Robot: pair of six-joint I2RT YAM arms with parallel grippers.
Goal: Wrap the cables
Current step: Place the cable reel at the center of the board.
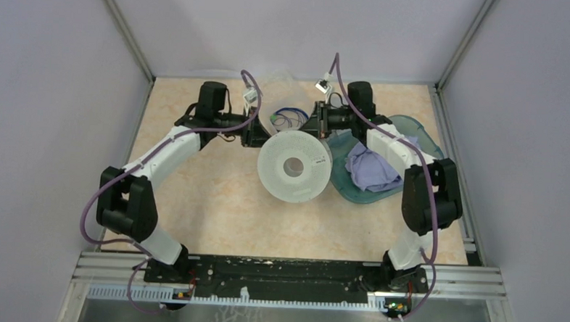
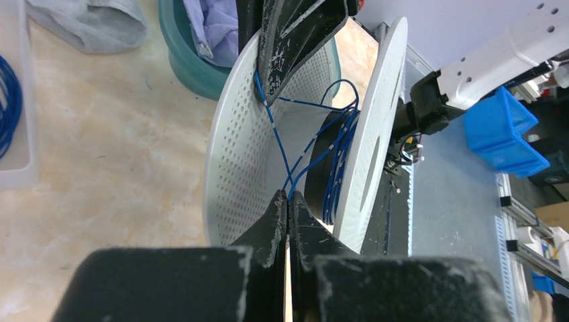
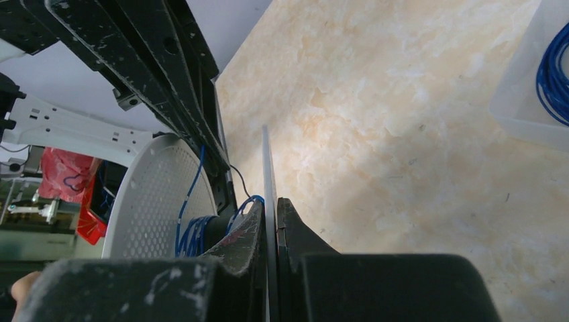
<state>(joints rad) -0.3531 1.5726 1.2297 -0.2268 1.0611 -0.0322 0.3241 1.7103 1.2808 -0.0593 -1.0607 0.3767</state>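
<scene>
A pale grey perforated spool (image 1: 294,166) is held off the table, one round face up, between my two grippers. My right gripper (image 3: 270,204) is shut on the rim of one spool flange (image 3: 266,161). My left gripper (image 2: 288,198) is shut on a thin blue wire (image 2: 298,151) between the flanges. That wire runs up past the right gripper's finger (image 2: 288,40) and round the dark hub (image 2: 322,154), where several blue turns lie (image 3: 191,231). A short, very thin dark strand (image 3: 239,180) shows beside the rim. The rest of the dark grey cable is out of sight.
A clear box with a blue wire coil (image 1: 287,117) lies behind the spool; it also shows in the right wrist view (image 3: 550,74). A teal basin (image 1: 414,134) holding a purple cloth (image 1: 372,168) sits right of the spool. A grey cloth (image 2: 87,23) lies near it.
</scene>
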